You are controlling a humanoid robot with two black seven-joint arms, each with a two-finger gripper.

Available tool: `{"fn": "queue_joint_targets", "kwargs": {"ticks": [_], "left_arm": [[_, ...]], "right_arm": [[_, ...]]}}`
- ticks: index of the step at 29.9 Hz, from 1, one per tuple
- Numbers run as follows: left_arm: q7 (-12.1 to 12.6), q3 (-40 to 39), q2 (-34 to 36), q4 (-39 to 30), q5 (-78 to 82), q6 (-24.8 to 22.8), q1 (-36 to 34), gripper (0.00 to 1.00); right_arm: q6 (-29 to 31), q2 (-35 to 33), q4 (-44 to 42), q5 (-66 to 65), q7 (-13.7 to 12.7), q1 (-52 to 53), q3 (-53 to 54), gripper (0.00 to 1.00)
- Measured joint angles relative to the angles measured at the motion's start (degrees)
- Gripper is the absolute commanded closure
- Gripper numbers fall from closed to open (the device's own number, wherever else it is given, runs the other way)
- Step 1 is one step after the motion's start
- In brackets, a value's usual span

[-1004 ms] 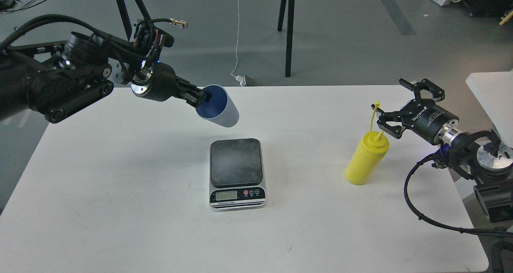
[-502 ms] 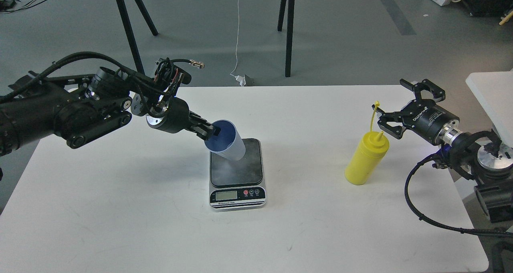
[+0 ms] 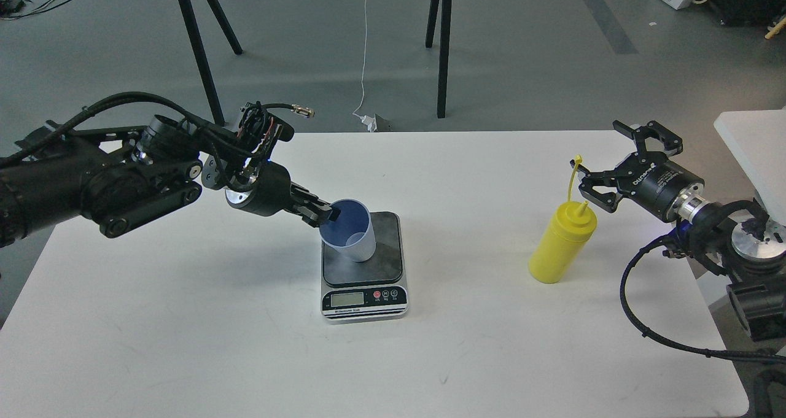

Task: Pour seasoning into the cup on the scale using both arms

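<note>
The light blue ribbed cup stands nearly upright on the dark platform of the scale, toward its left side. My left gripper is shut on the cup's left rim, one finger inside and one outside. The yellow seasoning bottle stands upright on the white table, its cap strap sticking up. My right gripper is open and empty, just right of and above the bottle's nozzle, not touching it.
The scale's silver front with LCD and round buttons faces me. A second white table edge is at the far right. Black table legs and a white cable stand on the floor behind.
My left arm has brought the cup down and rightward from above the table onto the scale's platform, and the cup has turned from tilted to nearly upright. The right arm and bottle have not moved.
</note>
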Motion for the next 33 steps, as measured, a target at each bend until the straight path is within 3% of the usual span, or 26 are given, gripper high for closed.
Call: {"fn": "queue_joint_targets", "kwargs": {"ticks": [3,5,18,26,33], "left_arm": [[0.0,-0.38,0.1,-0.02,-0.39,0.0,0.0,0.12],[0.0,-0.58,0.14,-0.01,-0.99,0.0,0.0,0.01],[0.0,-3.35,7.45,2.01,-16.78,0.0,-5.57,0.0],[0.01,-7.67,9.41,13.62,-37.69,0.0,-3.75,0.0],[0.01,-7.93,9.4,18.38,-57.12,0.0,-0.61,0.0]], "right_arm": [[0.0,0.0,0.0,0.02,0.0,-0.02,-0.01,0.03],[0.0,0.0,0.0,0.02,0.0,-0.06,-0.05,0.03],[0.0,-4.27,0.21,-0.26,0.0,2.5,-0.42,0.03],[0.0,-9.28,1.48,0.47,0.0,10.25,1.0,0.04],[0.0,-15.12,2.82,17.49,0.0,5.27,4.1,0.04]]}}
